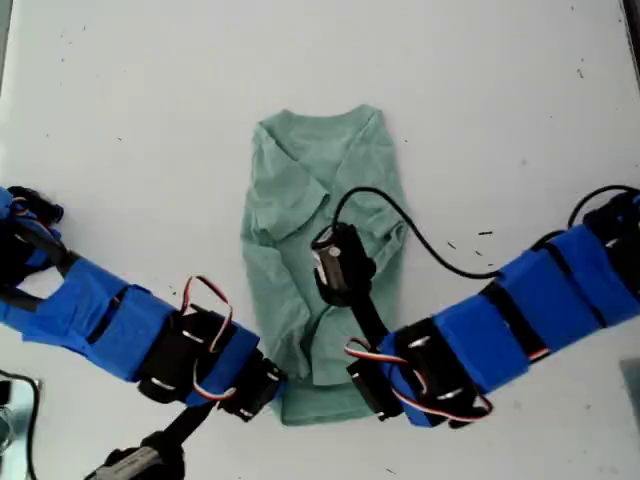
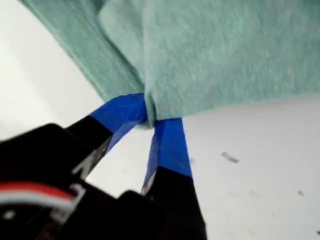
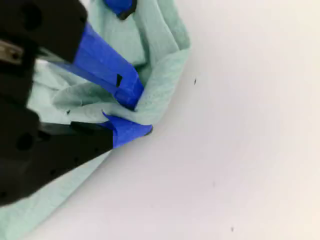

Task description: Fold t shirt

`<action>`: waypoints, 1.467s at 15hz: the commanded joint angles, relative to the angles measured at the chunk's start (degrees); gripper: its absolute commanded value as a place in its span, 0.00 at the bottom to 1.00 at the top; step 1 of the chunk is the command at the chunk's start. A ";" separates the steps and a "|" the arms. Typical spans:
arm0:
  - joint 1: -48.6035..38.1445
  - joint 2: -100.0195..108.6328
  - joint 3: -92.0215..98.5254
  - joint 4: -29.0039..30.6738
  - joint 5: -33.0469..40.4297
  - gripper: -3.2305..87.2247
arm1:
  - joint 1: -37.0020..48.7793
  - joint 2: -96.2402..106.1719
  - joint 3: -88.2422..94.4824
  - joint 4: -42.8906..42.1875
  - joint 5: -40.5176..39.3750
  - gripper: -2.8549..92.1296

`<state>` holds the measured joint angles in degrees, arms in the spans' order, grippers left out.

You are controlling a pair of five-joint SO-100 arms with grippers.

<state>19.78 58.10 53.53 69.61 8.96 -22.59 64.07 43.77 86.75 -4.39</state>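
- No brand, label or readable writing anywhere you can see; the plain pale sage-green cotton t shirt [image 1: 320, 200] is unmarked.
- The shirt lies in the middle of the matte white table [image 1: 150, 120], neck away from the arms and hem toward them. It's narrow, with the sleeves folded inward, and rumpled.
- My first gripper [image 2: 150, 120]: blue-taped fingers [image 2: 167, 145] are pinched together on a corner of the shirt's edge. The knit looks soft and slightly fuzzy.
- My second gripper [image 3: 132, 112]: blue-taped fingers [image 3: 107, 67] are clamped on a bunched fold at the shirt's edge, with cloth wadded between them.
- Exterior view: two blue-wrapped arms meet at the hem, one from each side. Their own bodies cover both sets of jaws, so you can't tell which arm is first.
- A black cylindrical camera module [image 1: 338, 258] and its looping black cable [image 1: 420, 235] cover part of the shirt's middle.
- The table has small dark specks.
- Both wrist views are soft-focus, and their near black housings are blurred.
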 commanded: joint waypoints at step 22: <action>-48.43 80.77 56.60 0.53 17.58 0.20 | 52.56 77.78 63.46 -14.15 -27.86 0.34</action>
<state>-30.23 129.55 99.49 73.92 28.65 29.18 129.64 98.09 74.97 -33.66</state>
